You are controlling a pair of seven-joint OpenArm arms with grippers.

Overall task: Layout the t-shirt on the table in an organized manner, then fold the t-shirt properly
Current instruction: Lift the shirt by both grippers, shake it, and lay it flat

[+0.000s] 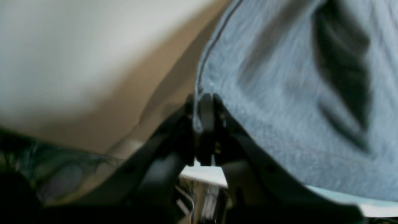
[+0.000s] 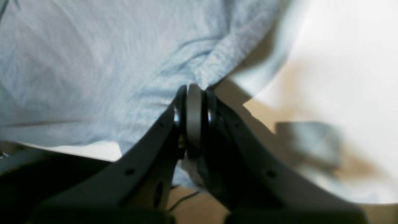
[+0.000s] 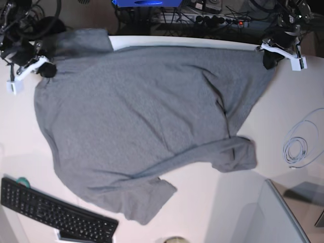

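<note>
Now both grippers, left gripper [image 1: 205, 124] and right gripper [image 2: 194, 116], pinch the t-shirt [image 3: 142, 116] hem tight; pulling evenly apart should flatten it.

A black keyboard [image 3: 55, 211] lies at the near left corner. A coiled white cable [image 3: 297, 147] rests at the right. Behind the far edge, a power strip [image 3: 202, 19] sits among tangled cables, possibly beside blue equipment [image 3: 147, 3].

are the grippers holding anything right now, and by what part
Both are shut on the t-shirt. The left gripper pinches its stitched edge at one far corner; the right gripper pinches a bunched bit of fabric at the other far corner.
</note>
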